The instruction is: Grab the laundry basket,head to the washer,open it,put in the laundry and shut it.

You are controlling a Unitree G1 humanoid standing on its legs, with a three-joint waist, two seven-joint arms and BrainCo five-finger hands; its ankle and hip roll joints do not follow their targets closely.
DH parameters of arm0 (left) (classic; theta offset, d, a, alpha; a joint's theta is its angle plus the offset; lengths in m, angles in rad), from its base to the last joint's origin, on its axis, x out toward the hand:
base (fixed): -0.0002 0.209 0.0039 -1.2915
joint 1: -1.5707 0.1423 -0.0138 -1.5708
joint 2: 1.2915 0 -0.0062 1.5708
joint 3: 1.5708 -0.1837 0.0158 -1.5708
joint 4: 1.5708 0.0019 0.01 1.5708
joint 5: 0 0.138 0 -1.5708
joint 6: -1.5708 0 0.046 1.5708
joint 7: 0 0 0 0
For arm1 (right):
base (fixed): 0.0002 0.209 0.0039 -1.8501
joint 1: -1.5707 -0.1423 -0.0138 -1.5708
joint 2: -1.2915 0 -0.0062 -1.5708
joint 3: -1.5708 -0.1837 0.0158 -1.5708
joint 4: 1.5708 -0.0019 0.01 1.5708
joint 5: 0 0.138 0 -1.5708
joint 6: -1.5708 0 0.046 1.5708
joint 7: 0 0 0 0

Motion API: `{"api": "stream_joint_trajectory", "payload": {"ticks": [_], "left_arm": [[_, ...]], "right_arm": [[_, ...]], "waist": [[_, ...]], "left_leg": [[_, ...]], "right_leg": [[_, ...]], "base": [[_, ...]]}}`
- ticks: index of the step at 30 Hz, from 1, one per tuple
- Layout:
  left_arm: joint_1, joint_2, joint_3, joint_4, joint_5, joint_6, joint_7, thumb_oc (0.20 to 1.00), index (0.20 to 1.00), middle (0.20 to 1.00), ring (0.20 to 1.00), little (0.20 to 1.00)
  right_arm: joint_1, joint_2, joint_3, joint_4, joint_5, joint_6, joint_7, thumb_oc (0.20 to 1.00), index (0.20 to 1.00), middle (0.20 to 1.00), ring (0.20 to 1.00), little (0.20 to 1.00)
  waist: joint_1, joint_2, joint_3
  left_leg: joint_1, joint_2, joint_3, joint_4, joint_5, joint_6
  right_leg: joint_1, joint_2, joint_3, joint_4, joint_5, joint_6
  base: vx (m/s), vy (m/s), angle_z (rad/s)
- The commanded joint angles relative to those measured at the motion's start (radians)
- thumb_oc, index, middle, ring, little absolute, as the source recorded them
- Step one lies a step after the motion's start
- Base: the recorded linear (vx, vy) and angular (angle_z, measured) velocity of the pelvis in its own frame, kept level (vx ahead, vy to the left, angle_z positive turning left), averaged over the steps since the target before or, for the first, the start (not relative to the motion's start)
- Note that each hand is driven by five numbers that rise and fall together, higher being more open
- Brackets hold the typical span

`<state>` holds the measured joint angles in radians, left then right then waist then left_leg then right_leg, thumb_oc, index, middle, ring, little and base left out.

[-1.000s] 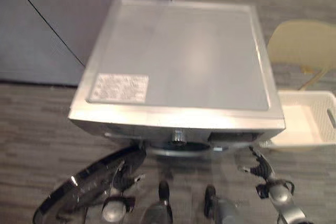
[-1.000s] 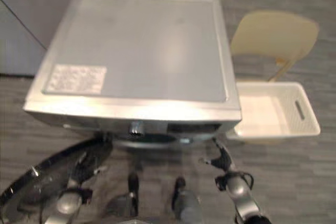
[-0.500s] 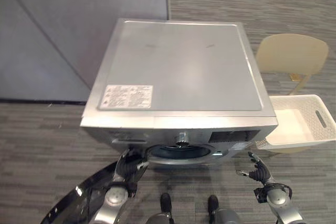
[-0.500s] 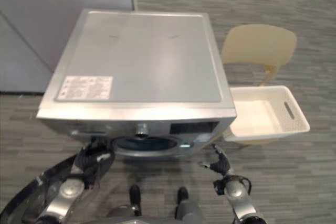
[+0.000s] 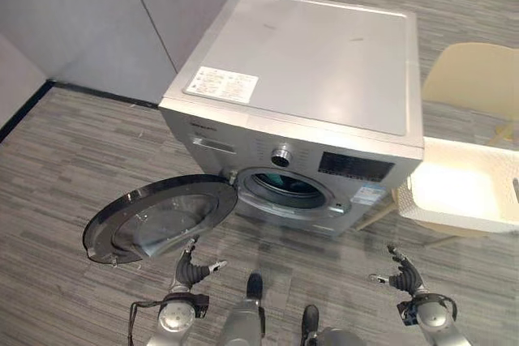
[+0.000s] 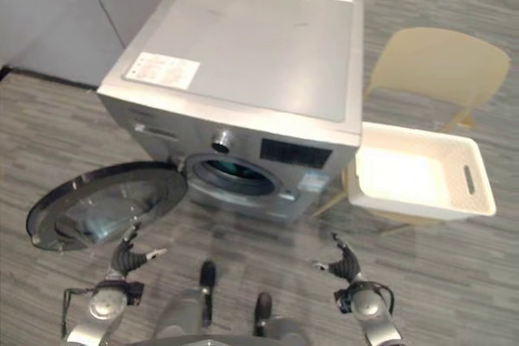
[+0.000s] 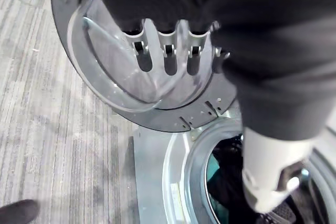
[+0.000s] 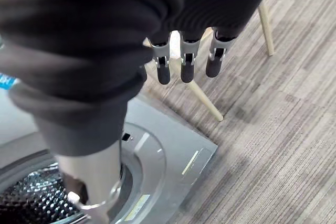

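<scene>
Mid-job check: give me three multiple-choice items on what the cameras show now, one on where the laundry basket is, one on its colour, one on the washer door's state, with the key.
1. Where is the laundry basket?
A. On the chair to the washer's right
B. On top of the washer
C. In the left hand

2. What colour is the basket?
A. Blue
B. White
C. Black

3. What is the state of the washer door?
A. Shut
B. Swung fully open to the left
C. Removed and lying on the washer top

Key: 1 A, it rests on the beige chair beside the washer, and both the left hand and the right hand are open and hold nothing. 2 B, its walls are white. 3 B, the round door hangs out on its hinge and the drum opening is exposed.
</scene>
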<state>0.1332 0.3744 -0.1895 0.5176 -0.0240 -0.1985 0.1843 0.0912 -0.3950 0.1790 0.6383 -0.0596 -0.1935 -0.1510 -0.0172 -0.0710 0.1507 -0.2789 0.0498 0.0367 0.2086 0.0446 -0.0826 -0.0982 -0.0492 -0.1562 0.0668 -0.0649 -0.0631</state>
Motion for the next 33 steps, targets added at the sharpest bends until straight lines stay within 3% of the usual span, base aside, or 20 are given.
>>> {"api": "stream_joint_trajectory", "payload": {"ticks": [1, 2, 8, 10, 12, 18, 21, 22, 25, 29, 33], "left_arm": [[-0.043, 0.012, 0.003, -0.085, 0.021, -0.049, 0.01, 1.0, 1.0, 1.0, 1.0, 1.0], [-0.053, 0.007, -0.012, -0.088, 0.028, -0.049, 0.01, 1.0, 1.0, 1.0, 1.0, 1.0], [-0.064, 0.034, -0.031, -0.156, 0.068, -0.051, 0.002, 1.0, 1.0, 1.0, 1.0, 1.0], [-0.108, 0.085, -0.017, -0.216, 0.137, -0.059, 0.013, 1.0, 1.0, 1.0, 1.0, 1.0], [-0.108, 0.086, -0.017, -0.217, 0.137, -0.058, 0.013, 1.0, 1.0, 1.0, 1.0, 1.0], [-0.283, 0.208, 0.078, -0.188, 0.203, -0.038, 0.119, 1.0, 1.0, 1.0, 1.0, 1.0], [-0.464, 0.365, 0.126, 0.073, 0.178, 0.009, 0.182, 1.0, 1.0, 1.0, 1.0, 1.0], [-0.468, 0.365, 0.123, 0.077, 0.177, 0.007, 0.182, 1.0, 1.0, 1.0, 1.0, 1.0], [-0.564, 0.427, 0.122, 0.306, 0.108, 0.017, 0.172, 1.0, 1.0, 1.0, 1.0, 1.0], [-0.56, 0.465, 0.162, 0.492, 0.041, 0.024, 0.131, 1.0, 1.0, 1.0, 1.0, 1.0], [-0.544, 0.462, 0.161, 0.549, 0.04, 0.024, 0.098, 1.0, 1.0, 1.0, 1.0, 1.0]], "right_arm": [[-0.004, -0.007, -0.017, -0.029, 0.026, -0.034, 0.001, 1.0, 1.0, 1.0, 1.0, 1.0], [0.004, 0.001, -0.024, -0.021, 0.03, -0.037, 0.003, 1.0, 1.0, 1.0, 1.0, 1.0], [-0.001, 0.014, -0.027, 0.013, 0.022, -0.032, 0.001, 1.0, 1.0, 1.0, 1.0, 1.0], [0.001, 0.02, -0.028, -0.005, 0.02, -0.033, 0.007, 1.0, 1.0, 1.0, 1.0, 1.0], [0.001, 0.02, -0.028, -0.005, 0.02, -0.032, 0.007, 1.0, 1.0, 1.0, 1.0, 1.0], [0.024, 0.009, -0.021, -0.033, 0.012, -0.028, 0.036, 1.0, 1.0, 1.0, 1.0, 1.0], [0.056, -0.027, -0.001, -0.08, 0.01, -0.027, 0.073, 1.0, 1.0, 1.0, 1.0, 1.0], [0.056, -0.026, -0.002, -0.08, 0.01, -0.026, 0.073, 1.0, 1.0, 1.0, 1.0, 1.0], [0.059, -0.045, 0.019, -0.098, 0.014, -0.025, 0.089, 1.0, 1.0, 1.0, 1.0, 1.0], [0.048, -0.059, 0.043, -0.108, 0.018, -0.02, 0.096, 1.0, 1.0, 1.0, 1.0, 1.0], [0.047, -0.067, 0.059, -0.127, 0.009, -0.02, 0.105, 1.0, 1.0, 1.0, 1.0, 1.0]], "waist": [[-0.006, 0.002, -0.024], [-0.016, 0.009, -0.043], [-0.03, 0.011, -0.078], [-0.034, 0.013, -0.097], [-0.033, 0.012, -0.096], [-0.046, 0.017, -0.115], [-0.068, 0.016, -0.117], [-0.067, 0.015, -0.116], [-0.082, 0.009, -0.113], [-0.094, -0.016, -0.097], [-0.095, -0.034, -0.087]], "left_leg": [[0.029, -0.016, -0.02, -0.009, -0.069, 0.043], [0.072, -0.014, -0.018, -0.081, -0.068, 0.041], [0.137, -0.041, -0.015, -0.186, -0.061, 0.057], [0.175, -0.048, 0.002, -0.235, -0.06, 0.064], [0.177, -0.048, 0.003, -0.238, -0.059, 0.064], [0.212, -0.061, 0.026, -0.278, -0.058, 0.071], [0.206, -0.06, 0.043, -0.279, -0.058, 0.073], [0.205, -0.06, 0.043, -0.279, -0.058, 0.074], [0.186, -0.055, 0.06, -0.278, -0.055, 0.073], [0.136, -0.033, 0.101, -0.265, -0.052, 0.073], [0.108, -0.018, 0.119, -0.256, -0.053, 0.073]], "right_leg": [[0.039, -0.011, 0.057, -0.041, -0.021, 0.137], [0.039, -0.011, 0.048, -0.043, -0.018, 0.144], [0.048, -0.031, 0.053, -0.046, 0.005, 0.166], [0.048, -0.039, 0.059, -0.044, 0.016, 0.183], [0.049, -0.04, 0.06, -0.044, 0.016, 0.183], [0.046, -0.053, 0.075, -0.047, 0.033, 0.205], [0.031, -0.06, 0.09, -0.053, 0.053, 0.218], [0.03, -0.06, 0.09, -0.053, 0.053, 0.218], [0.006, -0.058, 0.104, -0.06, 0.07, 0.226], [-0.05, -0.052, 0.127, -0.063, 0.107, 0.24], [-0.077, -0.048, 0.13, -0.064, 0.124, 0.247]], "base": [[0.02, 0.185, 0.24], [0.02, 0.082, 0.05], [0.05, 0.15, 0.07], [0.06, 0.152, -0.06], [0.03, 0.082, -0.11], [0.04, 0.086, -0.12], [0.03, 0.08, -0.11], [0.0, 0.055, -0.16], [-0.02, 0.039, -0.15], [-0.04, 0.024, -0.3], [-0.03, 0.01, -0.37]]}}
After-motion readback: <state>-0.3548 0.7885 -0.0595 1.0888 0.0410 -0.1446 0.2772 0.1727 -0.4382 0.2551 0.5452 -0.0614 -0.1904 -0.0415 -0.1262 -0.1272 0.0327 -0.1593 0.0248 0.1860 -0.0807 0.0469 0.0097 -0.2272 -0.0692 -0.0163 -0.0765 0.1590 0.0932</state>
